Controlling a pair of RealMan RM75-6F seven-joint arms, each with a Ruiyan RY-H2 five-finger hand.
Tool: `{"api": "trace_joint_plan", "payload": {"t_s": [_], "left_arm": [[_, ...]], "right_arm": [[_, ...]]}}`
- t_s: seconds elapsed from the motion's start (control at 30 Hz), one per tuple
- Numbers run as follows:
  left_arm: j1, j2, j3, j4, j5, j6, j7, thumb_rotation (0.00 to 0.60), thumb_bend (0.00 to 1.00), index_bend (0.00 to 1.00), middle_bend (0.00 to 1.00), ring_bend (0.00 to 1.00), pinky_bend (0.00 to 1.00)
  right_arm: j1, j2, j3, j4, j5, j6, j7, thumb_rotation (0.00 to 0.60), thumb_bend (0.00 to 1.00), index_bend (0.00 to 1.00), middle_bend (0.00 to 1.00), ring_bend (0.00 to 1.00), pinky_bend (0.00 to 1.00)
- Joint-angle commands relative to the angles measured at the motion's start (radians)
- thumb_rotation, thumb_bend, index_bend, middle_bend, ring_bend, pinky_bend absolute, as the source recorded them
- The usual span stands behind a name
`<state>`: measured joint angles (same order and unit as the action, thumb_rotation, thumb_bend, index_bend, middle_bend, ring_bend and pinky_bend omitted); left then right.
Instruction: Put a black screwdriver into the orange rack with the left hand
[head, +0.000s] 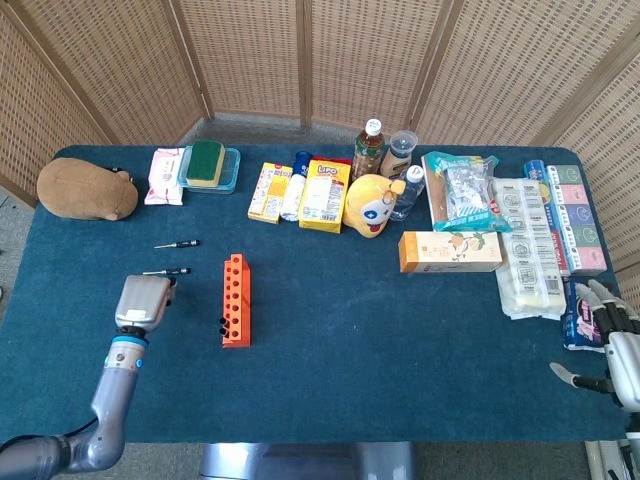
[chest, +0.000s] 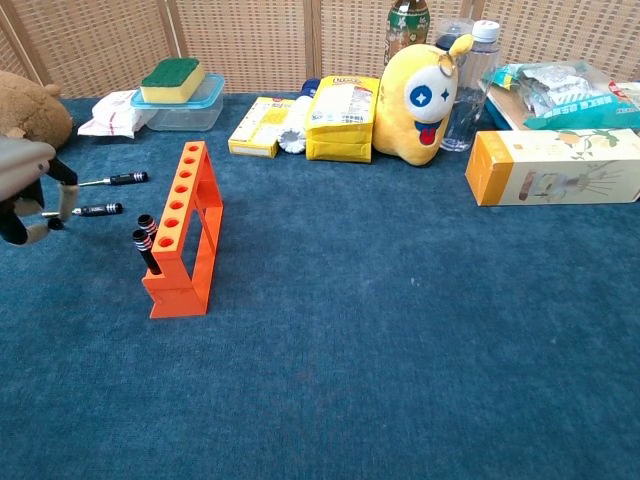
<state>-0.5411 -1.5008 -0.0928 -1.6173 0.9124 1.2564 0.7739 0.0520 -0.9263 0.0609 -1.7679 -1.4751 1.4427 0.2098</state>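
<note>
The orange rack (head: 235, 300) (chest: 182, 235) stands left of centre, with two black screwdrivers (chest: 145, 240) (head: 222, 325) stuck in its near end. Two more black screwdrivers lie flat to its left: a nearer one (head: 166, 271) (chest: 97, 210) and a farther one (head: 177, 244) (chest: 115, 179). My left hand (head: 140, 299) (chest: 25, 195) hovers at the shaft end of the nearer one, with the fingers apart around the tip and nothing lifted. My right hand (head: 612, 345) is held open above the table's near right corner, seen only in the head view.
A brown plush (head: 87, 188) lies at the far left. A sponge in a tub (head: 207, 164), snack boxes (head: 323, 194), a yellow toy (head: 372, 205), bottles (head: 369, 146) and an orange carton (head: 450, 252) line the back. Packets (head: 535, 245) fill the right side.
</note>
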Motion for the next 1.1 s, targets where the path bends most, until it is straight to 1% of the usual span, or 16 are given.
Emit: {"api": "trace_joint_plan", "payload": {"t_s": [0.03, 0.43, 0.63, 0.87, 1.0, 1.1], "left_arm": [[0.022, 0.055, 0.005, -0.058, 0.035, 0.024, -0.032, 0.6, 0.37, 0.57, 1.0, 1.0, 1.0], [0.065, 0.186, 0.006, -0.214, 0.124, 0.064, -0.125, 0.6, 0.37, 0.57, 1.0, 1.0, 1.0], [0.071, 0.219, -0.002, -0.27, 0.141, 0.073, -0.14, 0.6, 0.37, 0.57, 1.0, 1.0, 1.0], [0.063, 0.247, -0.017, -0.347, 0.141, 0.056, -0.156, 0.6, 0.37, 0.57, 1.0, 1.0, 1.0], [0.052, 0.258, -0.027, -0.389, 0.135, 0.048, -0.148, 0.6, 0.37, 0.57, 1.0, 1.0, 1.0], [0.042, 0.271, -0.028, -0.452, 0.15, 0.051, -0.119, 0.6, 0.37, 0.57, 1.0, 1.0, 1.0]], "right_arm": [[0.001, -0.003, -0.001, -0.002, 0.0, -0.003, -0.006, 0.6, 0.0, 0.0, 0.03, 0.09, 0.03], [0.004, -0.011, -0.005, -0.006, -0.001, -0.008, -0.029, 0.6, 0.0, 0.0, 0.03, 0.09, 0.03], [0.005, -0.011, -0.004, -0.006, 0.001, -0.009, -0.029, 0.6, 0.0, 0.0, 0.03, 0.09, 0.03], [0.005, -0.011, -0.005, -0.005, 0.001, -0.009, -0.031, 0.6, 0.0, 0.0, 0.03, 0.09, 0.03], [0.005, -0.01, -0.005, -0.006, 0.001, -0.009, -0.03, 0.6, 0.0, 0.0, 0.03, 0.09, 0.03], [0.004, -0.009, -0.004, -0.007, 0.001, -0.007, -0.028, 0.6, 0.0, 0.0, 0.03, 0.09, 0.03]]}}
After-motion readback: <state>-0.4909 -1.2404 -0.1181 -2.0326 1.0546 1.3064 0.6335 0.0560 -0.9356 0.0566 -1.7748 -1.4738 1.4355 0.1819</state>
